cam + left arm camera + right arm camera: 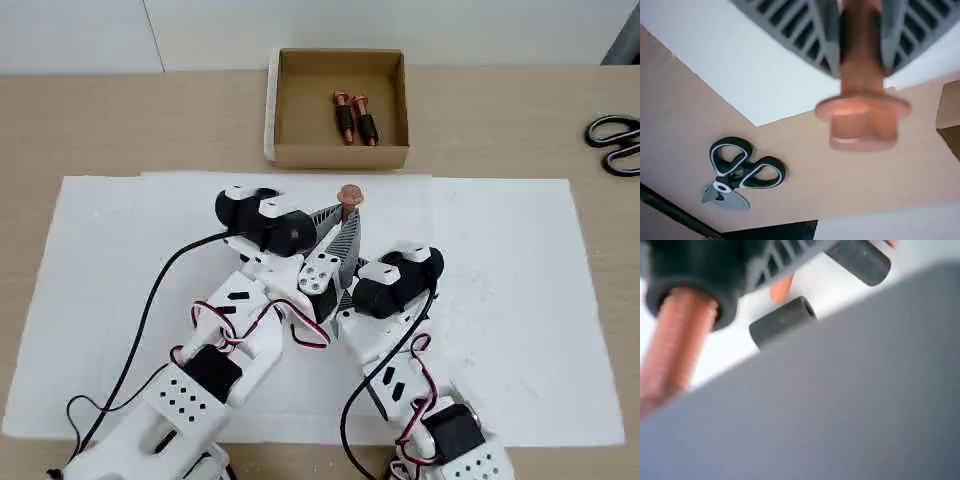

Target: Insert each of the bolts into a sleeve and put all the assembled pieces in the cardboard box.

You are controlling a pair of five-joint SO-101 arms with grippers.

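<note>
A copper bolt hangs above the white paper, just in front of the cardboard box. My left gripper is shut on it. In the left wrist view the bolt's head sticks out between the grey fingers. My right gripper comes up from below to the same spot. It appears shut on a black sleeve, out of which the bolt's threaded shaft runs. Two assembled pieces lie in the box.
Two loose black sleeves and the tip of another bolt lie on the paper under the arms. Black-handled scissors rest on the wooden table at the far right, off the paper.
</note>
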